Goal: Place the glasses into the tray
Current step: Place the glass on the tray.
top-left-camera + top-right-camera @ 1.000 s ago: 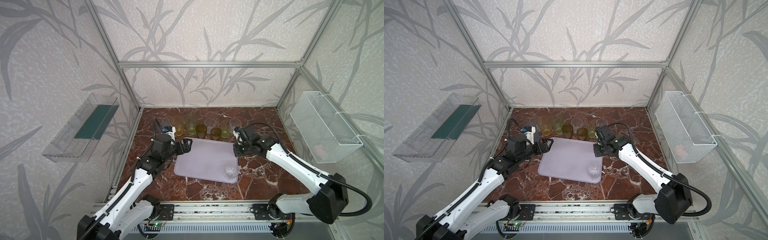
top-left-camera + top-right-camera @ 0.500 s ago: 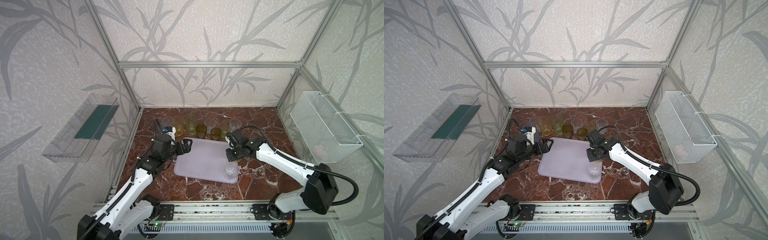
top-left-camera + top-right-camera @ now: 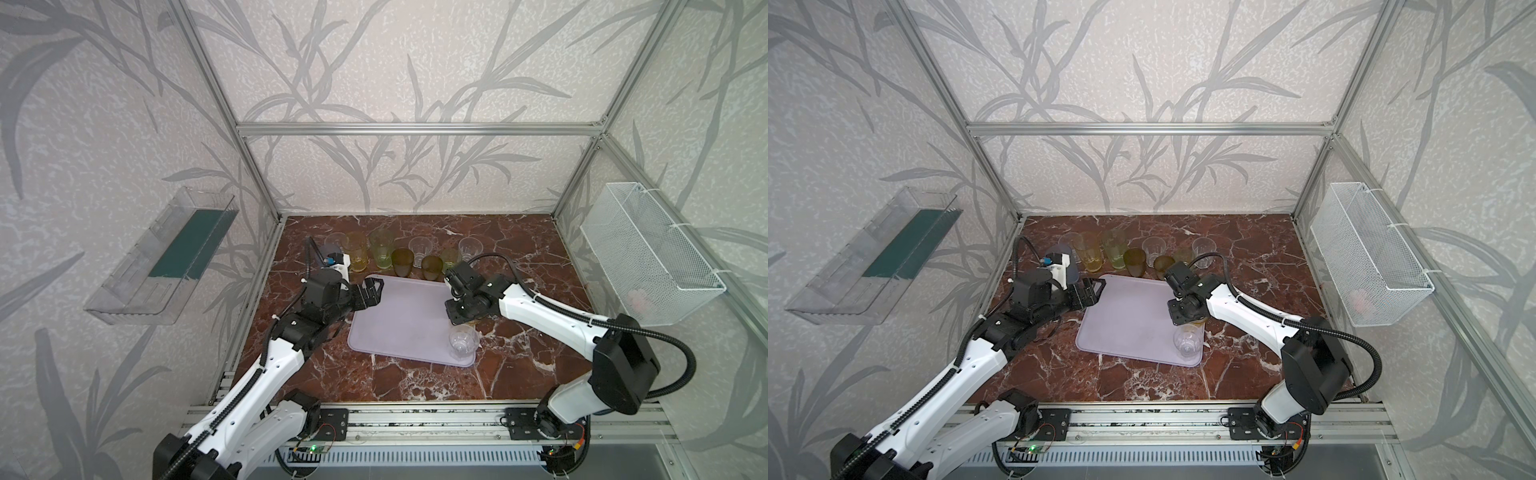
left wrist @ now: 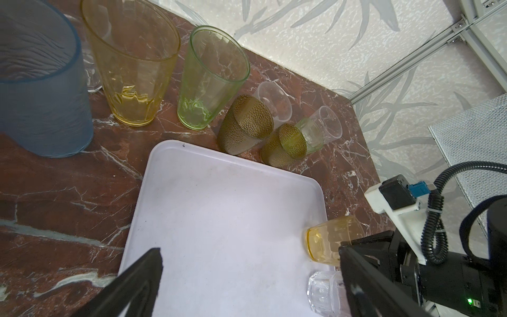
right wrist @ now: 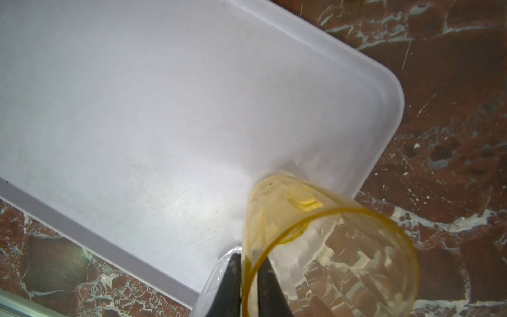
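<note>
Nearest the front edge of the tabletop [image 3: 519, 249], a faceted clear glass [image 3: 462, 340] is standing in the front right corner of the flat, matte lavender tray [image 3: 399, 316], which is lying mid-tabletop. Just behind it, the right gripper [image 5: 248, 259] is straddling the thin rim of a short yellow glass [image 5: 263, 214] with its jaws narrow; whether they are pressing, I cannot tell. In both top views the gripper body is hiding nearly all of that glass. The left wrist view is showing the yellow glass [image 4: 332, 238] plainly, its base meeting the tray just inside the right rim.

The left gripper [image 4: 248, 251] is hovering wide and empty by the tray's back left corner.

Behind the tray, toward the back edge, a row is standing on the veined red marble:
- dimpled amber glasses [image 4: 247, 126]
- a tall smooth yellow tumbler [image 4: 131, 68]
- a pale-green tumbler [image 4: 211, 79]

The rippled grey-blue tumbler [image 4: 41, 96] is being cut off by that picture's edge. In a top view the left arm is half covering the grey-blue tumbler [image 3: 1074, 272].
</note>
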